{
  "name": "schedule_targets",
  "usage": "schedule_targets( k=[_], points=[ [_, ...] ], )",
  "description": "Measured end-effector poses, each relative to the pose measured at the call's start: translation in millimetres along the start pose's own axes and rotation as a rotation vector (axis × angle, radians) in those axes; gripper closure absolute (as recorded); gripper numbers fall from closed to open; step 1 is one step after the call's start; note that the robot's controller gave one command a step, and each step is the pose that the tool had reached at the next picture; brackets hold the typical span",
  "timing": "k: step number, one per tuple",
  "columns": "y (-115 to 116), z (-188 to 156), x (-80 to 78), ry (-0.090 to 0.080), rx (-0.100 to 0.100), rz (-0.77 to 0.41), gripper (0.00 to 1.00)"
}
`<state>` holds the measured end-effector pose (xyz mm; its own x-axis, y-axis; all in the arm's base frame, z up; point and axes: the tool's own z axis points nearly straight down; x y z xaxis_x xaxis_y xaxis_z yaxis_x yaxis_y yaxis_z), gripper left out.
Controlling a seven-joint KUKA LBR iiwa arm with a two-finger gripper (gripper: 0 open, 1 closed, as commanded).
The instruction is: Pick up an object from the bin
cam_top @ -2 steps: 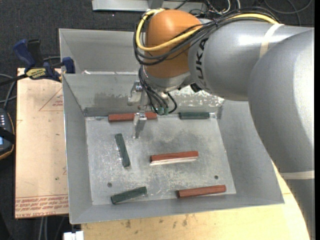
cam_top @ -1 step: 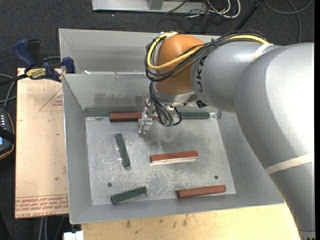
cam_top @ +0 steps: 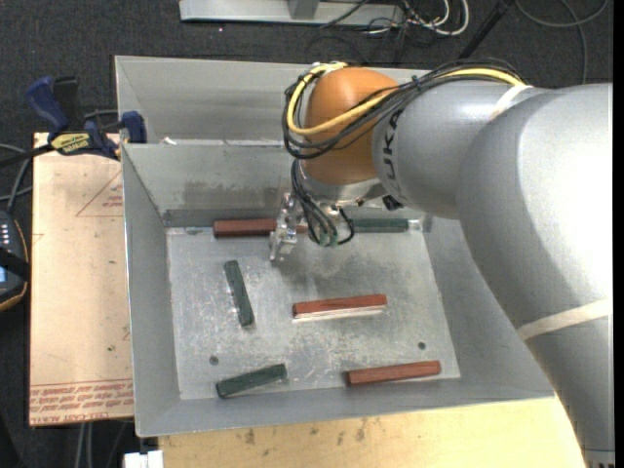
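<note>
My gripper [cam_top: 285,240] hangs over the back middle of the bin floor, its metal fingers pointing down just in front of a dark red bar [cam_top: 244,227] that lies along the back wall. Nothing shows between the fingers. A dark green bar [cam_top: 380,225] lies along the back wall to the right, partly hidden by the arm. A red bar with a pale front edge [cam_top: 339,307] lies on the floor in front of the gripper, and a dark green bar [cam_top: 239,293] lies slanted to its front left.
Near the front wall lie another dark green bar [cam_top: 252,380] and a red bar [cam_top: 392,372]. The arm and its orange cover with cables overhang the right and back of the bin.
</note>
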<state>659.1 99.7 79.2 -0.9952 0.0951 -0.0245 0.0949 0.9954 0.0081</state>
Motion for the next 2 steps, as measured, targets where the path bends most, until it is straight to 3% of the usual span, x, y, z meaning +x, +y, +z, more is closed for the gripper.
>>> schedule_targets(
  k=[1, 2],
  points=[
    [-24.8, -49.4, -2.3, 0.018, 0.005, -0.167, 0.0],
    [-24.4, -47.6, -1.1, 0.021, 0.004, -0.167, 0.0]
  ],
)
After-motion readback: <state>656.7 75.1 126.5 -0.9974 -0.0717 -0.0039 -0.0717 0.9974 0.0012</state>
